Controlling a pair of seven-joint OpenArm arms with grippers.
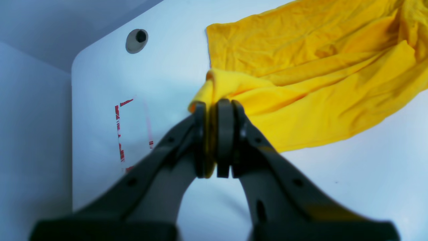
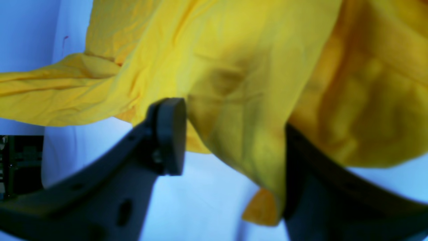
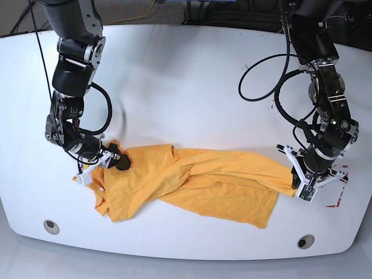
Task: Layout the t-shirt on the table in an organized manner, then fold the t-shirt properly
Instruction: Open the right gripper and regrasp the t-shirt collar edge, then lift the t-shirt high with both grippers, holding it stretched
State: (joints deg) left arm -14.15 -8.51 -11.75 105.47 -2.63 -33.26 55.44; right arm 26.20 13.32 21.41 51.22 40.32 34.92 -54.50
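On the white counter [image 3: 186, 70], the right end effector [image 3: 119, 161] stands part-open with a fold of the rumpled t-shirt [image 3: 192, 183] between its fingers, the cloth stretching across to the left end effector [image 3: 293, 181], clamped on its far end.

Black arms, looped cables, dark fingers [image 1: 224, 134]

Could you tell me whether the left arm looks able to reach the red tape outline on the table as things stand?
Probably yes: the red tape outline lies on bare table beside the left gripper, nothing between. But that gripper is shut on the t-shirt, so the cloth would drag along.
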